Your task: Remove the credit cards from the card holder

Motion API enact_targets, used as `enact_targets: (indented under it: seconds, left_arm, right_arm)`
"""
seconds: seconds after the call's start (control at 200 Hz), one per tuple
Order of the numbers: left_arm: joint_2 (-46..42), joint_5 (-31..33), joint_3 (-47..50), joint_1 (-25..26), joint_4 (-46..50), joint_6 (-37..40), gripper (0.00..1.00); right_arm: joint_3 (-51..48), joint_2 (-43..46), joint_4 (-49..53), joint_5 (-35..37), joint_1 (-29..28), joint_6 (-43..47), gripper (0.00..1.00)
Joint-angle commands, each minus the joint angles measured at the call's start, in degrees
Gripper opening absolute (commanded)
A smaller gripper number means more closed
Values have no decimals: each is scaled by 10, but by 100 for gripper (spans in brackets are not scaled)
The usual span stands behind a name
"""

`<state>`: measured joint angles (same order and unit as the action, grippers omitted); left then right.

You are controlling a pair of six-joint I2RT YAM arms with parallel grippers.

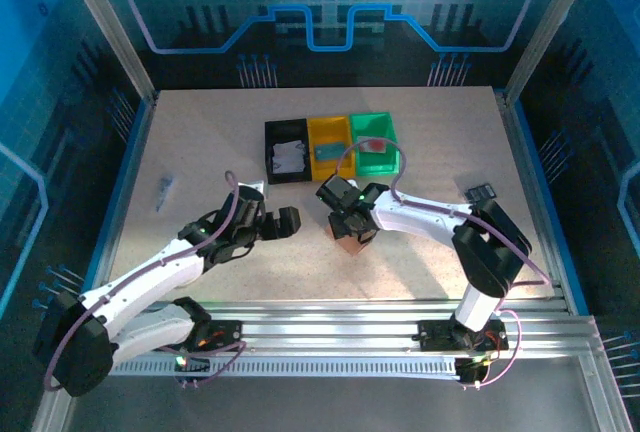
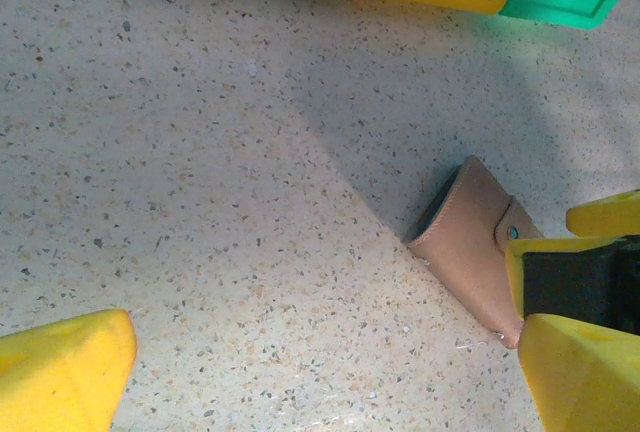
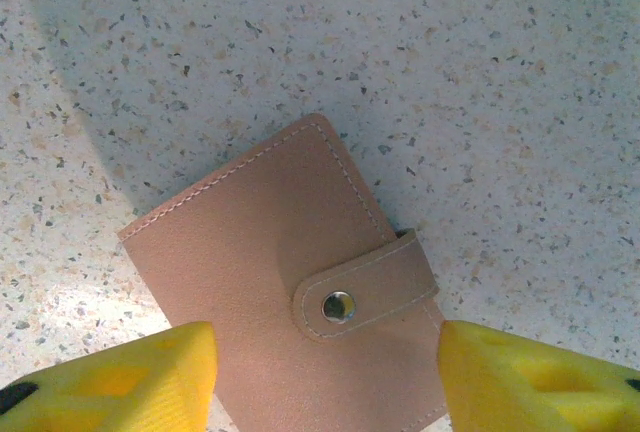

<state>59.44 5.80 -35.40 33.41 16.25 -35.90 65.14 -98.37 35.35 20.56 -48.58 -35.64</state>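
Two right-arm jaws stand apart, the snapped-shut card holder [image 3: 262, 252] lying flat between them.

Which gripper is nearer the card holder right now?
Right. The right gripper hangs directly over the card holder, jaws either side of it; the left gripper sits open off to its left, clear of it.

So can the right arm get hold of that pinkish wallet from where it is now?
Probably yes. Its fingers stand open on either side of the closed card holder, which lies on the table with nothing in between.
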Motion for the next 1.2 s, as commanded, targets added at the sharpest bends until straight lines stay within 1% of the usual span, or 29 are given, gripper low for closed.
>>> enact_targets:
  seconds: [0.0, 0.185, 0.305, 0.435, 0.525, 0.795, 0.89, 1.031, 1.086, 1.196]
  left_arm:
    - [7, 7, 4, 6, -8, 7, 99]
    - [14, 9, -1, 12, -5, 8, 99]
    - [17, 10, -5, 16, -4, 9, 99]
    - [23, 12, -8, 18, -5, 9, 99]
    - [27, 11, -8, 21, -8, 7, 99]
    - [36, 15, -11, 30, -7, 7, 99]
    - [36, 15, -13, 30, -6, 7, 99]
    - [38, 15, -13, 32, -7, 7, 99]
    - [38, 15, -14, 32, -7, 6, 99]
    - [40, 15, -14, 34, -8, 5, 99]
  right_arm:
    - [-6, -15, -1, 5, 4, 5, 57]
    - [-11, -27, -2, 11, 5, 7, 54]
    - [-16, -28, -3, 11, 5, 7, 50]
    - [-18, -29, -5, 11, 4, 7, 48]
    - [-19, -32, -4, 13, 5, 6, 45]
    - [-28, -39, -9, 15, 8, 1, 41]
    - [-31, -39, -11, 17, 8, 1, 37]
    - [-33, -44, -13, 17, 9, 3, 34]
    - [-34, -46, -12, 19, 9, 3, 31]
    - [-39, -48, -15, 17, 9, 2, 30]
